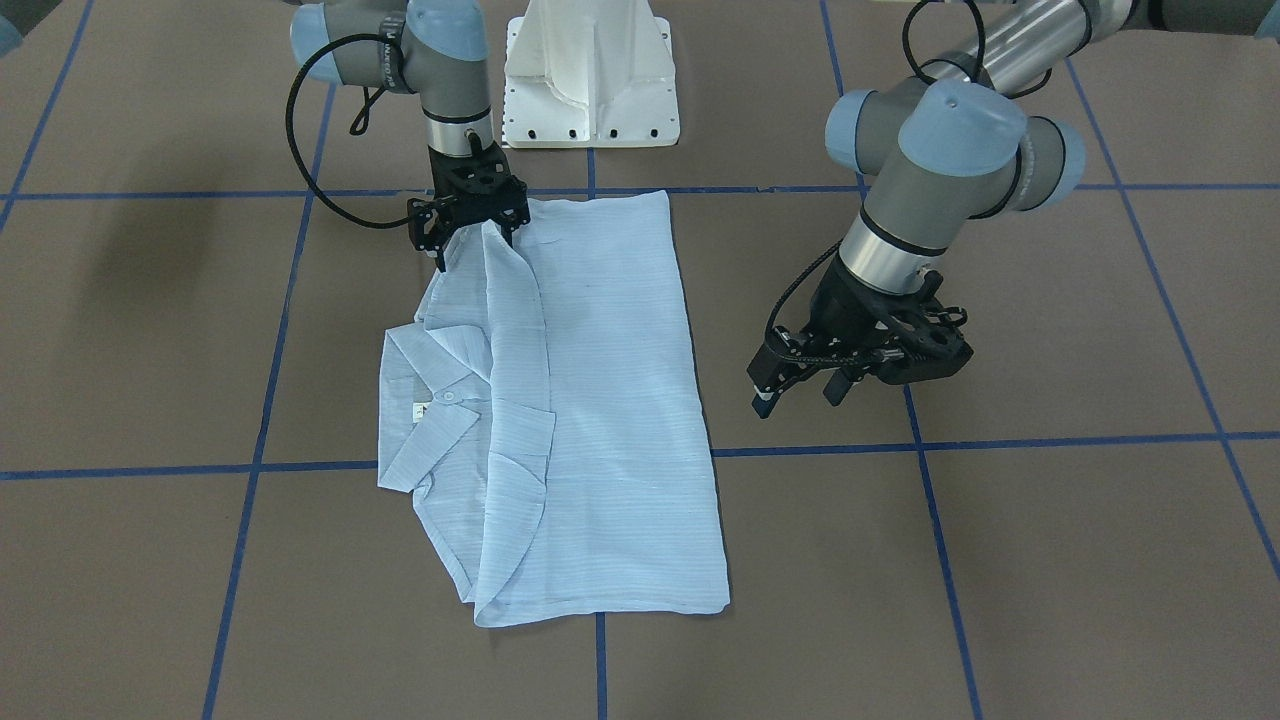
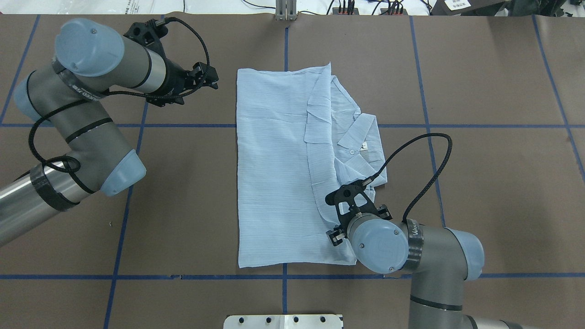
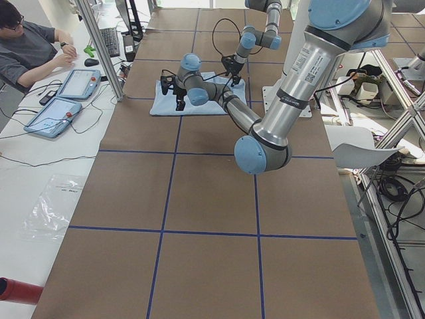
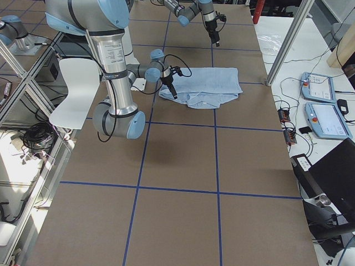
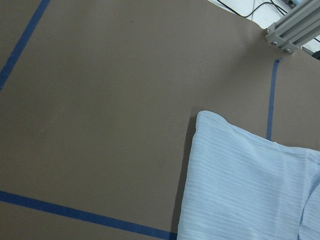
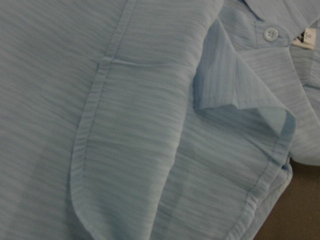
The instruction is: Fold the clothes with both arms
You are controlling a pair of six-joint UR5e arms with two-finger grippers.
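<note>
Shirt (image 1: 610, 400) lies folded flat; left jaws gape empty, right jaws spread over its corner

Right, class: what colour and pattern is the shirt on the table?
The shirt is light blue, finely striped; right wrist view shows it best.

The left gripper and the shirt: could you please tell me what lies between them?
Only bare brown table. In the overhead view, the left gripper hangs apart from the shirt, off its edge, with nothing on that stretch.
</note>
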